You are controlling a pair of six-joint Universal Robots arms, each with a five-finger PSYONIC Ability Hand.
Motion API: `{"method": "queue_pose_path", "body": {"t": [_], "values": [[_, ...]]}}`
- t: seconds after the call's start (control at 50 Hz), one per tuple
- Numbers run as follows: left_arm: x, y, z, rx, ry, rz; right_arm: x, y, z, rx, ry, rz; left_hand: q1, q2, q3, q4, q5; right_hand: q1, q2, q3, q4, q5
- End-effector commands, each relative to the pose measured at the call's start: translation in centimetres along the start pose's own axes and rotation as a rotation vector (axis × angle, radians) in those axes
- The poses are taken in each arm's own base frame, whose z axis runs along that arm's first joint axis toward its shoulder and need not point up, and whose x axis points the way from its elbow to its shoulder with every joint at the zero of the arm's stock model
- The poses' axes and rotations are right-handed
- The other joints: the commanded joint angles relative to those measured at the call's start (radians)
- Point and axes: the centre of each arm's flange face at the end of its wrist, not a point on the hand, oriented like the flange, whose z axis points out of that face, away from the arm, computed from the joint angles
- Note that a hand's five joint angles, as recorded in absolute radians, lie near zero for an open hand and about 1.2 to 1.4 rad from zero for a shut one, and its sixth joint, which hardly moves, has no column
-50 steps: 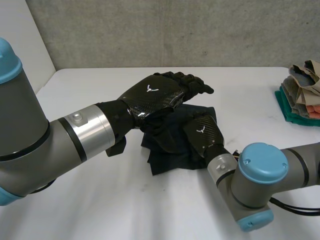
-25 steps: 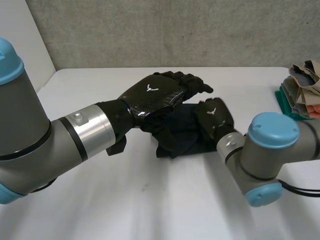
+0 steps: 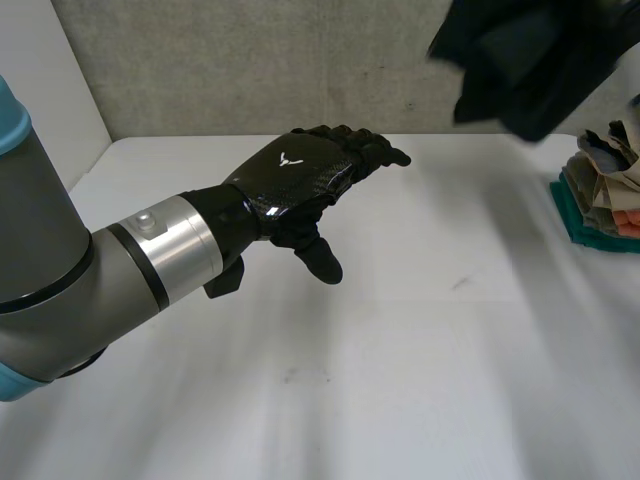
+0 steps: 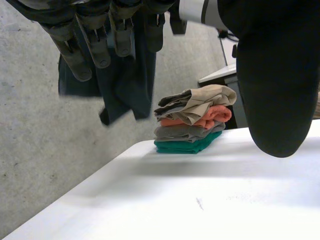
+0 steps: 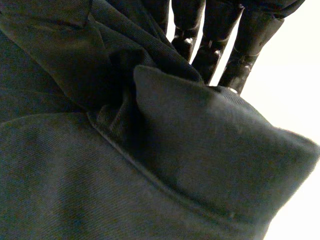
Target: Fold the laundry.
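well, there it goes: the dark cloth (image 3: 520, 60) that lay bunched on the table (image 3: 400, 360) under both hands a moment ago is up in the air now, swept toward the far right corner, well above the stack of folded laundry (image 3: 605, 195) at the table's right edge, and the spot where it lay is bare white. to me that reads as the end of the folding on this piece and the start of carrying it to the pile, though i can't say how tidy the fold is, since the cloth hangs in loose lobes. the right hand (image 5: 212, 47) has it: in its own wrist view the fingers come down into a thick wad of fabric bulging across the palm, so i'd call that a grasp on the bundle rather than a drape. the left hand (image 3: 300, 180) has let go and hasn't followed; it hovers over the middle-left of the table, back of the hand up, fingers stretched forward and relaxed, thumb hanging down, nothing in it. from its wrist view you look past those straight fingers (image 4: 97, 50) and the thumb at the cloth dangling in front of the grey wall, just above and beside the stack, not yet touching it
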Motion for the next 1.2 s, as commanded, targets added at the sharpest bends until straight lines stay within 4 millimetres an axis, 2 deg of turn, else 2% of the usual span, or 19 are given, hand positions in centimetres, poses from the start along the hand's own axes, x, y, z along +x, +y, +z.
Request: {"method": "queue_pose_path", "body": {"t": [0.02,0.08,0.1,0.16,0.18,0.24,0.26,0.34,0.42,0.56,0.72,0.76,0.78,0.8,0.82,0.96,1.2], "values": [[0.1,0.1,0.0,-0.003,0.004,-0.012,9.8,4.8,0.4,0.045,0.054,0.0,-0.007,-0.008,-0.016,-0.007,-0.026,0.451,0.223,0.222,0.206,0.273],[0.1,0.1,0.0,-0.004,0.004,-0.023,11.0,8.0,-0.7,0.029,0.044,0.015,-0.007,-0.008,-0.016,-0.007,-0.026,0.451,0.223,0.222,0.206,0.273],[0.1,0.2,0.0,-0.005,0.004,-0.027,11.4,10.0,-1.5,0.012,0.032,0.033,-0.007,-0.008,-0.016,-0.007,-0.026,0.451,0.223,0.222,0.206,0.273],[0.1,0.2,0.0,-0.005,0.004,-0.03,11.2,12.8,-3.0,-0.025,0.007,0.059,-0.007,-0.008,-0.016,-0.007,-0.026,0.451,0.223,0.222,0.206,0.273],[0.2,0.2,0.0,-0.005,0.006,-0.03,11.2,14.9,-4.3,-0.062,-0.001,0.069,-0.007,-0.008,-0.016,-0.007,-0.026,0.451,0.223,0.222,0.206,0.273],[0.2,0.3,0.0,-0.006,0.006,-0.031,12.1,18.7,-7.2,-0.143,0.002,0.079,-0.007,-0.008,-0.016,-0.007,-0.026,0.451,0.223,0.222,0.206,0.273],[0.2,0.3,0.0,-0.006,0.006,-0.031,12.4,21.0,-9.2,-0.2,0.003,0.094,-0.007,-0.008,-0.016,-0.007,-0.026,0.451,0.223,0.222,0.206,0.273],[0.2,0.5,0.1,-0.011,0.008,-0.034,12.1,24.1,-12.9,-0.292,-0.034,0.123,-0.005,-0.005,-0.013,-0.004,-0.023,0.451,0.223,0.222,0.206,0.273],[0.3,0.6,0.1,-0.015,0.01,-0.037,12.8,25.1,-15.3,-0.344,-0.056,0.087,-0.005,-0.005,-0.013,-0.004,-0.023,0.451,0.223,0.222,0.206,0.273],[0.4,0.8,0.1,-0.022,0.011,-0.042,12.3,24.5,-16.1,-0.356,-0.097,0.057,-0.005,-0.005,-0.013,-0.004,-0.023,0.451,0.223,0.222,0.206,0.273],[0.5,0.9,0.1,-0.023,0.013,-0.043,12.1,24.2,-15.9,-0.353,-0.104,0.042,-0.005,-0.005,-0.013,-0.004,-0.023,0.415,0.187,0.185,0.169,0.236],[0.5,0.9,0.1,-0.023,0.013,-0.045,12.2,24.1,-15.9,-0.358,-0.095,0.035,-0.005,-0.005,-0.013,-0.004,-0.023,-0.038,-0.267,-0.268,-0.284,-0.217],[0.4,0.9,0.1,-0.023,0.013,-0.045,12.4,23.9,-15.9,-0.363,-0.087,0.028,-0.005,-0.005,-0.013,-0.004,-0.023,-0.48,-0.708,-0.709,-0.725,-0.658],[0.4,0.9,0.1,-0.023,0.011,-0.046,12.7,23.7,-15.8,-0.361,-0.078,0.022,-0.005,-0.005,-0.013,-0.004,-0.023,-0.682,-0.91,-0.911,-0.927,-0.86],[0.5,0.9,0.1,-0.023,0.014,-0.046,13.1,23.4,-15.6,-0.359,-0.064,0.014,-0.005,-0.005,-0.013,-0.004,-0.023,-0.77,-0.998,-1.0,-1.016,-0.949],[0.5,0.8,0.1,-0.022,0.016,-0.047,15.0,19.3,-14.2,-0.39,0.06,0.008,-0.005,-0.005,-0.013,-0.004,-0.023,-0.77,-0.998,-1.0,-1.016,-0.949],[0.8,0.4,-0.1,-0.011,0.02,-0.052,14.9,15.8,-14.6,-0.568,0.06,0.169,-0.005,-0.005,-0.013,-0.004,-0.023,-0.77,-0.998,-1.0,-1.016,-0.949]]}}
